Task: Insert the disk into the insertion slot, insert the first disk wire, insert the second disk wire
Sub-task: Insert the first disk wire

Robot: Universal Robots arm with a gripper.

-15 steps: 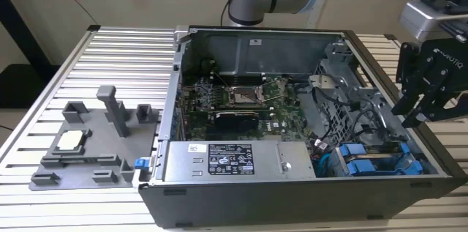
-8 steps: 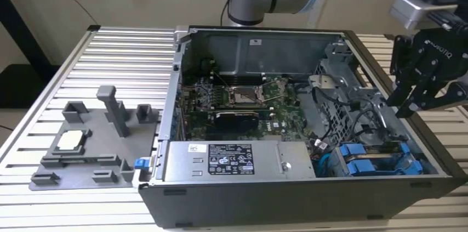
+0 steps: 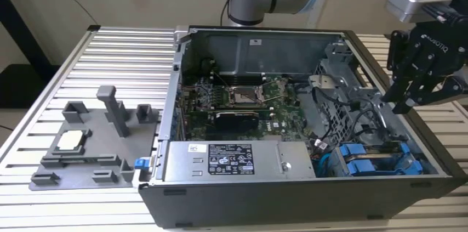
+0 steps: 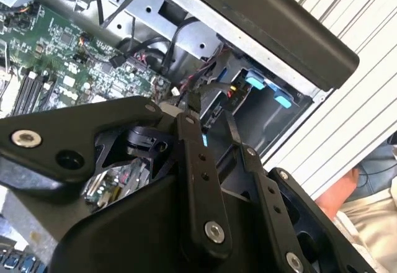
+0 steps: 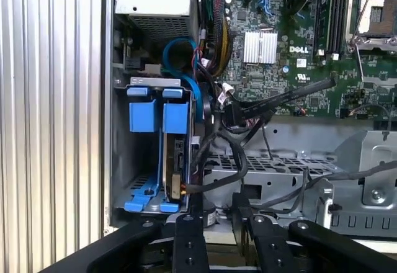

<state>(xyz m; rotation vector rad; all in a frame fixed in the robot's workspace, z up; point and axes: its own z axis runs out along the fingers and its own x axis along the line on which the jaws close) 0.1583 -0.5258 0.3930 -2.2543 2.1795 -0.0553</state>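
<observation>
Gripper (image 3: 406, 106) hangs over the computer case (image 3: 292, 193) edge on the exterior view's right, fingers (image 5: 189, 242) slightly apart, nothing visible between them. Disk (image 5: 175, 119) sits in the insertion slot (image 5: 121, 161) at the case's near corner on that side, beside an empty blue frame (image 5: 142, 116). Black cable (image 5: 198, 188) reaches the disk's end.

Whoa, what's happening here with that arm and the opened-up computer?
A robot arm is working on an open computer case that lies on a ribbed metal table. Its black gripper hangs over the case's edge on the exterior view's right, above the corner where one blue-framed disk sits beside an empty blue frame in the metal bay. In the first wrist view a black cable runs to the disk, close to the gripper. A grey fixture lies beside the case.
</observation>
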